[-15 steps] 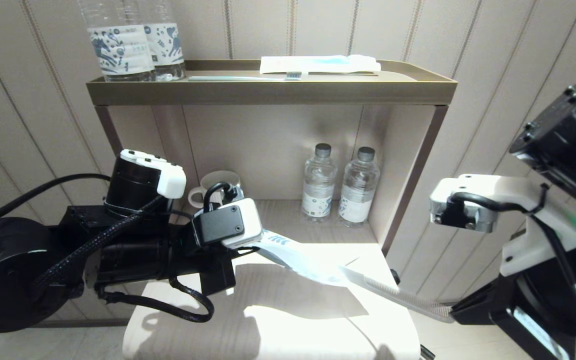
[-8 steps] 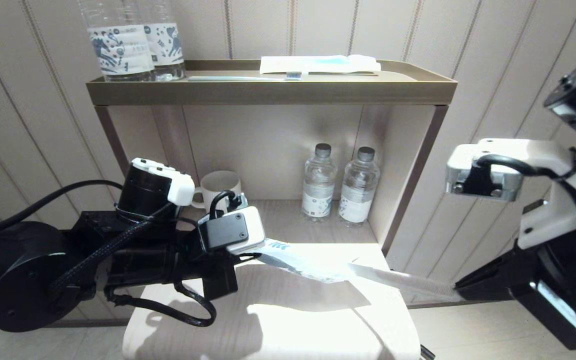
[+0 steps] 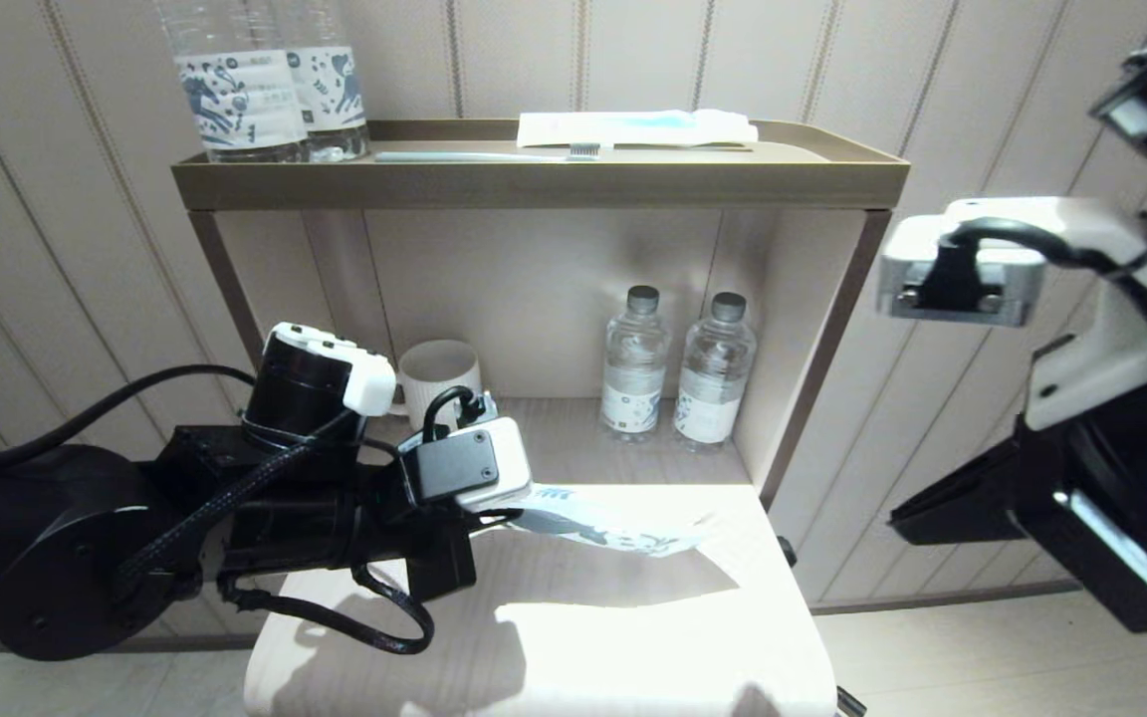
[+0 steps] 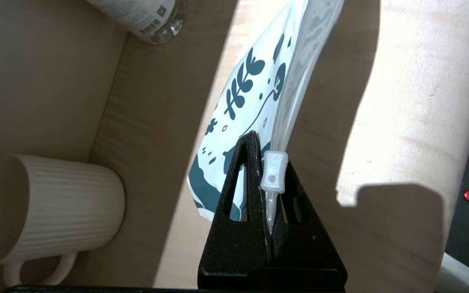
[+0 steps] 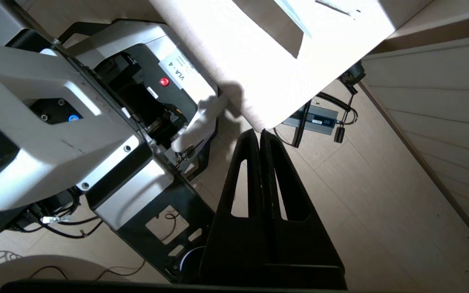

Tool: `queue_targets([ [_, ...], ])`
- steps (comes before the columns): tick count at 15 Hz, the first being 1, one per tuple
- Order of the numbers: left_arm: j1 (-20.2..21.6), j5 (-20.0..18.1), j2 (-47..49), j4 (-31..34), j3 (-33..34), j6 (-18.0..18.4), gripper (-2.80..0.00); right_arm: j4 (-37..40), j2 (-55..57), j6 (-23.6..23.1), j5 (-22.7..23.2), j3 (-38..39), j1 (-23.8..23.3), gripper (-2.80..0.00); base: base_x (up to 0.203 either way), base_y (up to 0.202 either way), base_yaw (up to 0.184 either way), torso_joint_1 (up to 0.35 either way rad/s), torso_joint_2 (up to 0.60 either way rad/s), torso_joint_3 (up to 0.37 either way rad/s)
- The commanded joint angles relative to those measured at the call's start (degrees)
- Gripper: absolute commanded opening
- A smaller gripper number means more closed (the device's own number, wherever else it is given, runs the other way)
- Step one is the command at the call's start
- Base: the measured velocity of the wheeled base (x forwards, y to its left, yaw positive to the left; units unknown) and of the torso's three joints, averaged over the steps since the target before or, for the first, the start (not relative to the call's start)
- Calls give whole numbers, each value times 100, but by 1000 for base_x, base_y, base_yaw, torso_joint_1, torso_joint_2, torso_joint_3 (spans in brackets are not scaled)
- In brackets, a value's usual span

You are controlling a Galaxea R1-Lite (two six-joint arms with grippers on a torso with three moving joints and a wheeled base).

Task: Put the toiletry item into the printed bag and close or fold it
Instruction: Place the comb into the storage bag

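Wood-panelled nook, sunlit shelf (image 3: 573,637) | left gripper (image 4: 265,179) pinching printed bag (image 3: 613,528) at its slider end, bag held sagging above shelf | right gripper (image 5: 261,136) pressed together, empty, off right | bag looks soft, light, floppy: best held at stiff zip edge

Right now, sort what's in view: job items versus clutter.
Job:
printed bag, pinched by the shut left tool
right tool, shut, empty, off to the side

Clutter:
mug
water bottles
toothbrush
blue-striped packet
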Motion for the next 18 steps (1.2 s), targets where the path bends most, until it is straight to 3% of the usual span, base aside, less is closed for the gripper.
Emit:
queue_targets([
  [1,15,-7,93,-35,-6,5,-280,21,601,26,-1,-49,-177,-280,0,0,0,0,0,0],
  [5,209,-154,86,-47,-96,-234,-280,6,474,90,78,319,-501,-280,0,0,0,0,0,0],
  [7,269,-149,62,-47,-141,-1057,-280,-594,406,164,74,785,-638,-280,0,0,0,0,0,0],
  [8,434,-169,28,-49,-126,-1189,-280,-1118,429,248,72,989,-819,-280,0,0,0,0,0,0],
  [10,735,-366,-134,-47,5,-1233,-280,-1948,680,617,72,1407,-1174,-280,0,0,0,0,0,0],
  [15,1346,-796,-346,-56,302,-1234,-280,-2050,990,1046,396,1650,-1343,-280,0,0,0,0,0,0],
  [16,1389,-807,-355,-56,319,-1243,-280,-2050,1095,1156,394,1646,-1347,0,0,0,0,0,0,0],
  [18,1389,-807,-348,-179,399,-1268,-280,-2059,1221,1239,389,1650,-1347,0,0,0,0,0,0,0],
])
